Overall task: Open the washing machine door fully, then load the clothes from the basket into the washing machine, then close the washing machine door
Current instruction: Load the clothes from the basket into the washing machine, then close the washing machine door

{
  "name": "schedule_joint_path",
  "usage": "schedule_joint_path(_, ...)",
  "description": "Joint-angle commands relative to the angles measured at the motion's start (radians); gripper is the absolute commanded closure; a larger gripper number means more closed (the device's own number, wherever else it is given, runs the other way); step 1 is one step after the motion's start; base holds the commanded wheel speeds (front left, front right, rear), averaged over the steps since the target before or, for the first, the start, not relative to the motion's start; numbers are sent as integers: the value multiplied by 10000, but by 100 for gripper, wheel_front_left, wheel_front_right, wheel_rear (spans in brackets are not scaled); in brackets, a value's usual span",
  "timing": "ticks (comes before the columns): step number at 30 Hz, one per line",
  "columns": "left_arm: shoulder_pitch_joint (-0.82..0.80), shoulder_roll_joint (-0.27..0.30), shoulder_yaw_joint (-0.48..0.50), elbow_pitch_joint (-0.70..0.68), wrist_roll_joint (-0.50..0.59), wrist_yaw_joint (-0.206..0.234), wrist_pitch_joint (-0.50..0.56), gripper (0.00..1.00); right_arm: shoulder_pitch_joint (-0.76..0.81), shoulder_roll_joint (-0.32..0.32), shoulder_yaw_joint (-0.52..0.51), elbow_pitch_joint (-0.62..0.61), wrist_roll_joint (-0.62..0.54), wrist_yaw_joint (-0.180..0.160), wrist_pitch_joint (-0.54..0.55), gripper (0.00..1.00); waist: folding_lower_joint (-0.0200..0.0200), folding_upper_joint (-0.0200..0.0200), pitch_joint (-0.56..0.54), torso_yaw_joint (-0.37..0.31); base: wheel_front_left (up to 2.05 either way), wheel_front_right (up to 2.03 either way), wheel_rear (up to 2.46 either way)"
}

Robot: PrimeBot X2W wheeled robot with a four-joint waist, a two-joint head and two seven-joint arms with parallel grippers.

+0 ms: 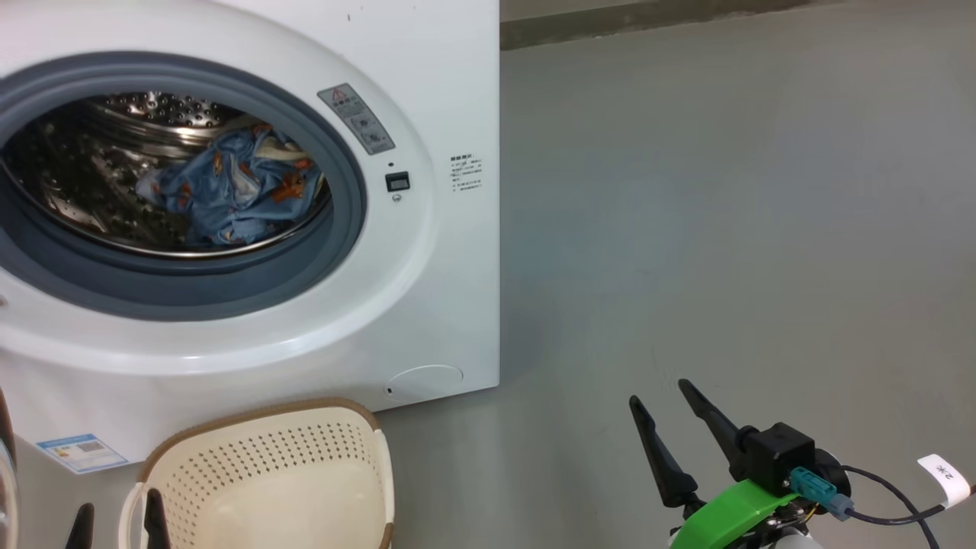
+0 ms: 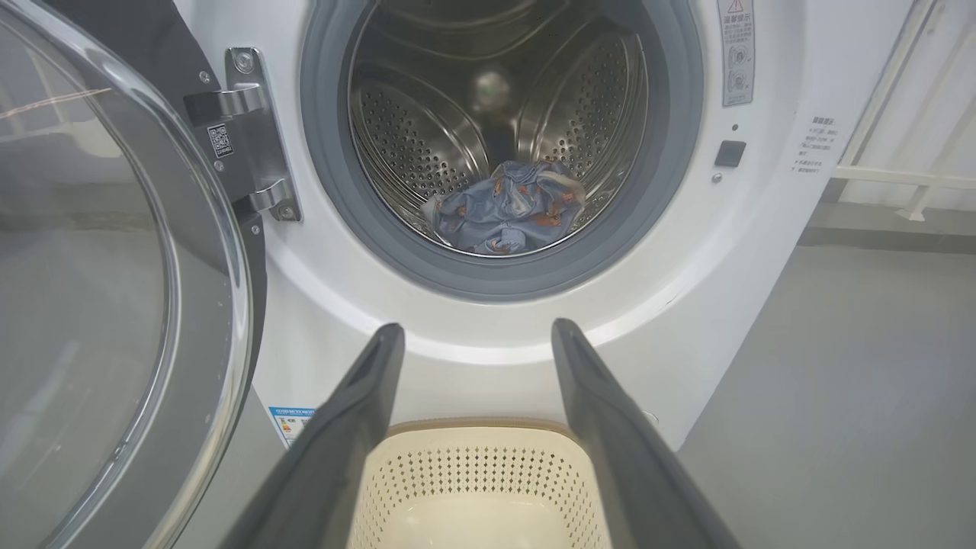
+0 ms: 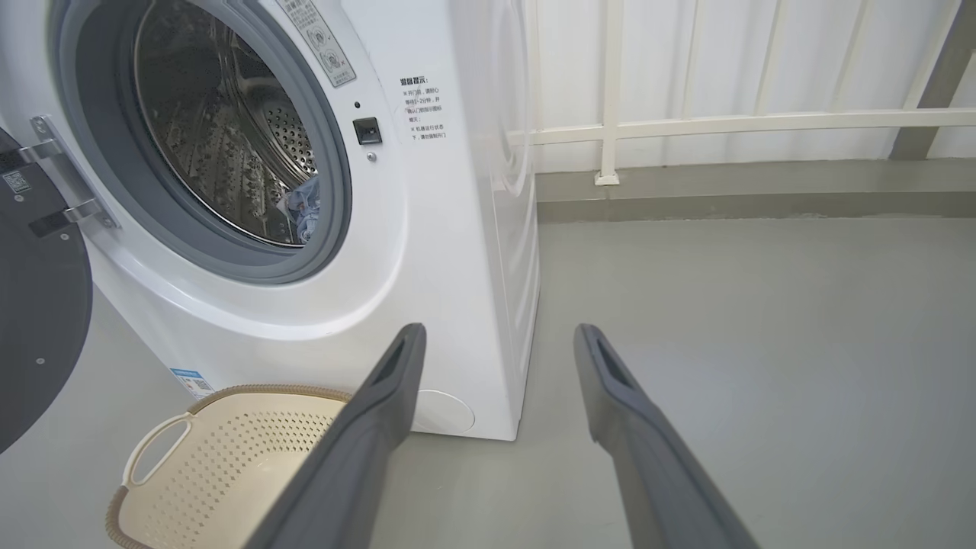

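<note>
So my left hand (image 2: 476, 328) and right hand (image 3: 499, 332) both hang wide open, empty; clothes (image 2: 503, 207) lie ahead inside the washing machine (image 2: 686, 252).

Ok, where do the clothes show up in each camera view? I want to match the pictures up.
Head view: the clothes lie inside the washing machine, upper left of the picture.
Left wrist view: the clothes sit low in the round opening, just above centre.
Right wrist view: a blue sliver of the clothes at the opening's right edge, left of centre.
Shared landmark: the small black square on the front panel, right of the opening.
</note>
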Motion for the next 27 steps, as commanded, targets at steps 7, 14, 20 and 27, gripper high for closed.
schedule_joint_path(7,315,50,146,-715,-228,345,-61,0,181,61,19,-383,-194,29,-76,0,1,0,-185,-66,0,0,0)
schedule_joint_path(14,573,49,-34,-1118,-265,682,-61,0,265,61,-33,-513,-282,29,-76,0,1,0,-244,-68,0,0,0)
schedule_joint_path(20,769,48,-237,-1323,-168,819,-61,0,268,61,-112,-602,-356,29,-76,0,1,0,-297,-55,0,0,0)
schedule_joint_path(27,832,48,-252,-1360,-131,839,-61,0,326,61,-163,-646,-366,29,-76,0,1,0,-304,32,0,0,0)
